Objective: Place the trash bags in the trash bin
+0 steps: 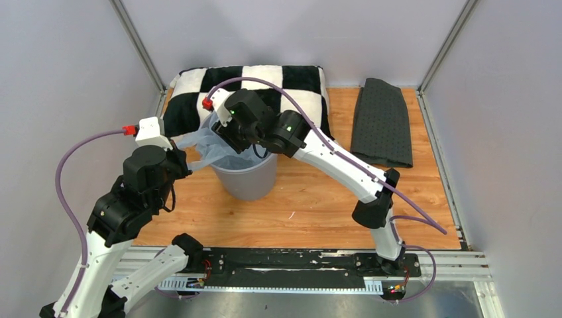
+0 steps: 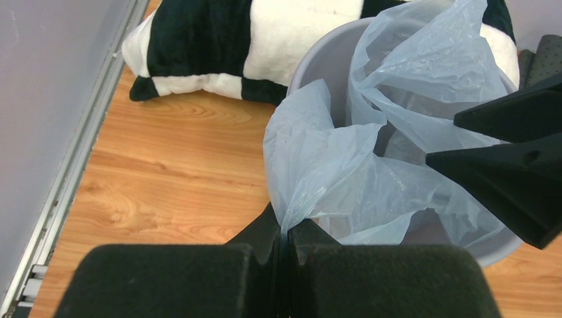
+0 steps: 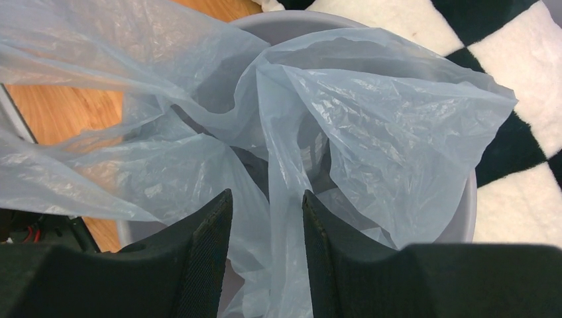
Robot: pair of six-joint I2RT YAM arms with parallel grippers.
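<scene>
There is one bag (image 2: 344,172), and I have both grippers at it. My left gripper (image 2: 286,228) is clenched on it: the two pads meet with a gathered fold of the pale blue film pinched between their tips. From that pinch the bag fans out ahead of my left fingers and spreads over the mouth of the one bin (image 1: 250,182), which stands just beyond the tips.

My right gripper (image 3: 266,205) hangs over the bin's mouth with its two fingers (image 3: 209,245) parted. A twisted strand of the bag runs down through the gap between them, but they do not squeeze it. Ahead of these fingers the film billows in loose sheets. One sheet lies against the far rim, another is drawn off to the left toward my other hand, and the middle sags into the bin. So the bag is partly inside and partly draped over the rim, not fully in.

Past the bin from both sets of fingers lies one checkered pillow (image 1: 265,76), touching or nearly touching the bin's far side. One dark mat (image 1: 381,122) lies well off to the right of my right fingers, on the wooden table (image 1: 318,199).
</scene>
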